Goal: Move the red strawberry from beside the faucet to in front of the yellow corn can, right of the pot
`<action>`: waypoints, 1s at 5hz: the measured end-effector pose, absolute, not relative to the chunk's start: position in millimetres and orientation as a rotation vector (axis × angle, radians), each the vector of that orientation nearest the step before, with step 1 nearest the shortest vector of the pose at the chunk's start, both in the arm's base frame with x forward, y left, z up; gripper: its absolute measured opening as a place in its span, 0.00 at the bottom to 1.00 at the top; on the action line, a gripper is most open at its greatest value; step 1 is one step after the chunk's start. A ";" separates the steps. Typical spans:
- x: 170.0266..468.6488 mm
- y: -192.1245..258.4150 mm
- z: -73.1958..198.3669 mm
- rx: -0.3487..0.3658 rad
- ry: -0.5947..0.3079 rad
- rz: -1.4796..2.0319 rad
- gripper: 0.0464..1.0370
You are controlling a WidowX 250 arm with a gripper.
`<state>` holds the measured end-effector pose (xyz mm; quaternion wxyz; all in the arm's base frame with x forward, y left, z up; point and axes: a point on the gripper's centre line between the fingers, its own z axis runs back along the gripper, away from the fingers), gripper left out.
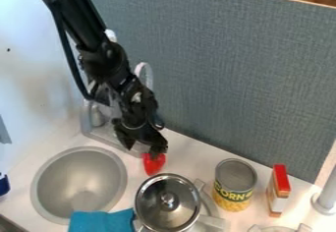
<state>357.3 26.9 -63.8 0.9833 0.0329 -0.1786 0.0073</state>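
The gripper (144, 151) hangs down over the counter, between the round sink bowl and the can. Right below its tip is a red object (154, 163), close enough to seem in touch; whether it is held I cannot tell. In front of the red object sits a metal pot with a shiny lid (168, 201). To the right stand a corn can (234, 184) and a small box with a red top (278, 190).
The round metal sink (80, 184) lies at the left, with a blue cloth (101, 221) at its front edge. A grey partition (223, 69) rises behind the counter. A grey post (326, 196) stands at the right edge.
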 end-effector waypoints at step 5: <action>364.7 15.7 -96.1 0.065 -0.239 0.022 0.96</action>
